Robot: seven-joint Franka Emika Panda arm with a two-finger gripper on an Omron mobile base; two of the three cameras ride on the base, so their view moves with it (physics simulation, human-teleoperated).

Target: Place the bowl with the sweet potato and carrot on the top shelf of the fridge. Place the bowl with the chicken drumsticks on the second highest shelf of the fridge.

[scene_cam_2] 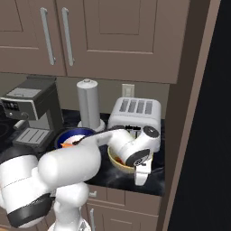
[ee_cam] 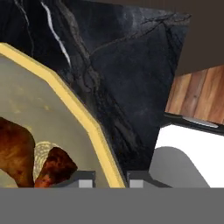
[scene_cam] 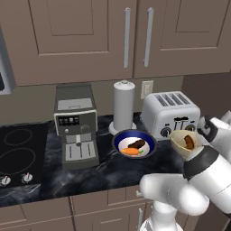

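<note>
Gripper (ee_cam: pixel 111 177) – jaws open astride the yellow bowl's (ee_cam: pixel 83 118) rim | drumsticks (ee_cam: pixel 26 153) inside | bowl near worktop's (ee_cam: pixel 127 65) right front edge, before the toaster (scene_cam: pixel 171 113) | lift level – avoid tipping.

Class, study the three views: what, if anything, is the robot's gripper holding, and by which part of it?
Nothing yet: the gripper is open at the yellow bowl with the chicken drumsticks, astride its rim, one fingertip inside and one outside.
</note>
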